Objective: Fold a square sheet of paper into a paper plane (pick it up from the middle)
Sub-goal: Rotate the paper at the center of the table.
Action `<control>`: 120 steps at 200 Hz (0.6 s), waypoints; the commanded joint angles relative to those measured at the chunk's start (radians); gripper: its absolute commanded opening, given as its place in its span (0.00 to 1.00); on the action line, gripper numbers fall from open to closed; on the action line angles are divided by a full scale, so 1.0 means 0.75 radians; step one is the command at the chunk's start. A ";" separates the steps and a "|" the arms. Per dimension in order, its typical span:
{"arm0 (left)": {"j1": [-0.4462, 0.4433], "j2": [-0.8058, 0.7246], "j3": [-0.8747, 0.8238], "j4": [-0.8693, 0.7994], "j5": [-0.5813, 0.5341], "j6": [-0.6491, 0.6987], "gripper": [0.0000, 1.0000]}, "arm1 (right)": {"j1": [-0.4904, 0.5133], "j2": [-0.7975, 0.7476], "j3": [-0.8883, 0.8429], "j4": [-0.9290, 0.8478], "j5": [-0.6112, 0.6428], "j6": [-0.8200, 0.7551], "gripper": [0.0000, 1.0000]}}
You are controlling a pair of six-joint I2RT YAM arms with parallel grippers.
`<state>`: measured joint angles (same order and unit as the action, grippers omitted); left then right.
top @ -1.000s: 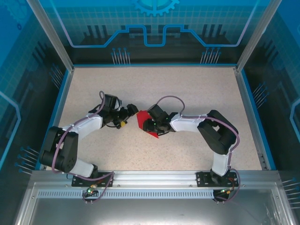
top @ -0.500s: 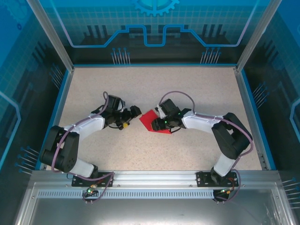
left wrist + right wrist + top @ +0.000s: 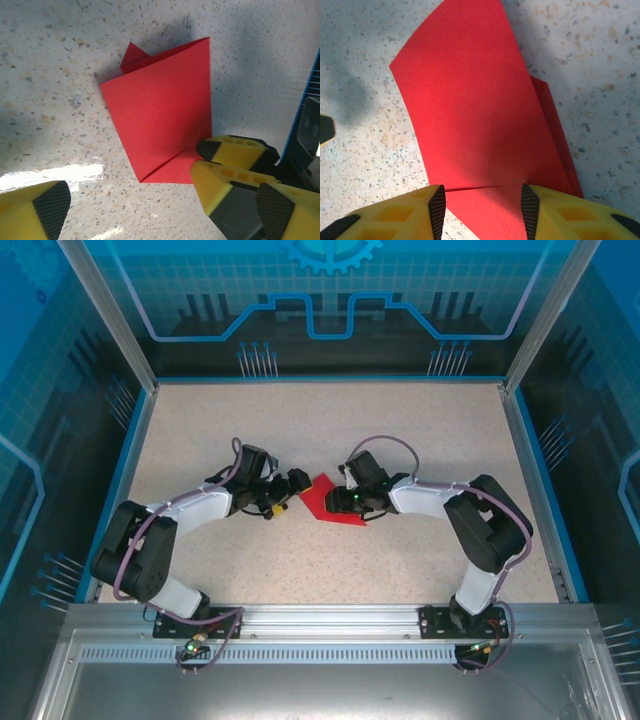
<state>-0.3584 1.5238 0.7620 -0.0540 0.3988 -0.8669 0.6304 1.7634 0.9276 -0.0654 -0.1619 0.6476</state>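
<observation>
The red sheet of paper (image 3: 322,500) lies flat on the speckled table, folded into a tapering four-sided shape with a crease and a small flap poking out underneath (image 3: 131,54). My right gripper (image 3: 480,210) stands over its narrow end, jaws parted, a black pad on each side with the paper (image 3: 475,110) lying between them. Its yellow fingers (image 3: 230,150) rest on the paper's corner in the left wrist view. My left gripper (image 3: 162,210) is wide open just beside the paper's (image 3: 160,110) left edge, holding nothing.
Blue raised rims (image 3: 135,440) border the table on the left, back and right. Both arms bend inward and meet at the table's middle, with the left gripper (image 3: 293,490) and right gripper (image 3: 342,498) close together.
The left gripper has crept right up to the paper's edge. The right gripper shifted right and back with the paper, which now lies flatter.
</observation>
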 commanded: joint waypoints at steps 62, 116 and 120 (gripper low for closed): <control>-0.141 0.086 -0.032 0.127 0.035 -0.181 0.83 | -0.181 0.111 -0.227 0.330 -0.332 0.208 0.46; -0.197 0.167 0.003 0.183 0.022 -0.275 0.54 | -0.221 0.067 -0.289 0.360 -0.357 0.229 0.45; -0.201 0.172 0.006 0.186 0.019 -0.285 0.53 | -0.222 0.065 -0.290 0.363 -0.356 0.230 0.45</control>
<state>-0.4881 1.6238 0.7540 0.0586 0.4133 -1.0302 0.4828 1.7809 0.7547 0.2691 -0.4465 0.8055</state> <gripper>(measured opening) 0.558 0.452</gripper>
